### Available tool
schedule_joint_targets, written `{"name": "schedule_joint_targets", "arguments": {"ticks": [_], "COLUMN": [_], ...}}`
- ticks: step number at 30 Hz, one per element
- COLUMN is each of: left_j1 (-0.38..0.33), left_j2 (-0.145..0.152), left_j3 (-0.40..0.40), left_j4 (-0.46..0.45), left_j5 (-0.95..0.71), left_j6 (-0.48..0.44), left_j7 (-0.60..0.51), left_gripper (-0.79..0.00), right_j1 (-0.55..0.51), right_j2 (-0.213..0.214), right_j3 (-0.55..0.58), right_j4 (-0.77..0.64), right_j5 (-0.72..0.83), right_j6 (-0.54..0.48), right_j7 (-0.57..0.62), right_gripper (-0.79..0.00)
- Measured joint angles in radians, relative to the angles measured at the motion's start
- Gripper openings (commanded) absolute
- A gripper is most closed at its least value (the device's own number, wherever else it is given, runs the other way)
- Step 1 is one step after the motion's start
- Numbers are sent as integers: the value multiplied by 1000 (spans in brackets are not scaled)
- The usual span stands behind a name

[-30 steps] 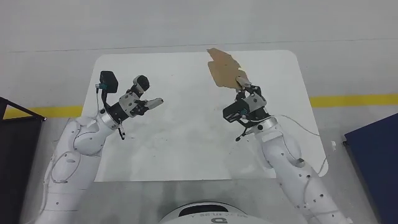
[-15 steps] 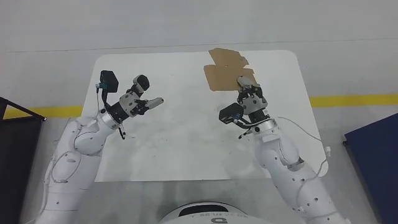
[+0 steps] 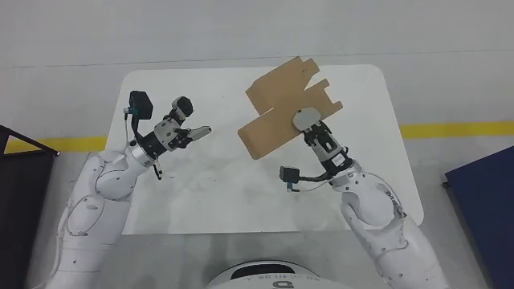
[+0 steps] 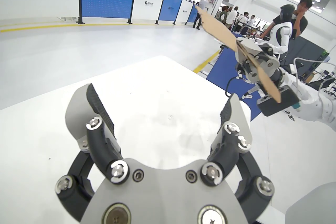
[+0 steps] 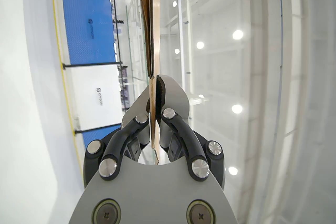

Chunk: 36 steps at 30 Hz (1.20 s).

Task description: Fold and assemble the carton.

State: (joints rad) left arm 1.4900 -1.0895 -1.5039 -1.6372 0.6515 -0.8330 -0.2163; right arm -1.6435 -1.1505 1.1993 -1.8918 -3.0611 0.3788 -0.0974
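Carton: The flat brown carton (image 3: 281, 111) was held up off the white counter (image 3: 233, 197), above its right half, unfolded, with notched flaps at the far end.
Right tool: The right tool (image 3: 303, 120) was clamped on the carton's near edge; its own wrist view looked along the thin board, pinched between the pads.
Left tool: The left tool (image 3: 195, 119) hung over the counter's left part, its fingers spread wide with nothing between them.
Lie of the carton: It lay to the right of the left tool and well apart from it. Its long axis slanted from a near-left corner, which pointed towards that tool, to the far-right flaps.
Nearer arm: The right arm had the sheet, and the free left tool was closest to the near-left corner.
Next move: The left tool probably had to cross that gap and take the free corner. Held by one pinch, the thin board could flex or swivel.
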Motion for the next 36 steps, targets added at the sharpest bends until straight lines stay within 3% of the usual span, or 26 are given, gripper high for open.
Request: {"name": "schedule_joint_targets", "arguments": {"ticks": [8, 20, 29, 36], "left_j1": [0, 0, 0, 0], "left_j2": [0, 0, 0, 0], "left_j3": [0, 0, 0, 0], "left_j4": [0, 0, 0, 0], "left_j5": [0, 0, 0, 0], "left_j6": [0, 0, 0, 0], "left_j7": [0, 0, 0, 0], "left_gripper": [0, 0, 0, 0], "right_j1": [61, 146, 287, 288], "right_j2": [46, 163, 312, 315], "right_j3": [-21, -126, -254, -253], "right_j4": [43, 31, -9, -14], "right_j5": [-11, -11, -11, -11], "right_j6": [-6, -57, -162, -164], "right_j7": [14, 140, 293, 295], "right_gripper": [-785, -785, -785, -785]}}
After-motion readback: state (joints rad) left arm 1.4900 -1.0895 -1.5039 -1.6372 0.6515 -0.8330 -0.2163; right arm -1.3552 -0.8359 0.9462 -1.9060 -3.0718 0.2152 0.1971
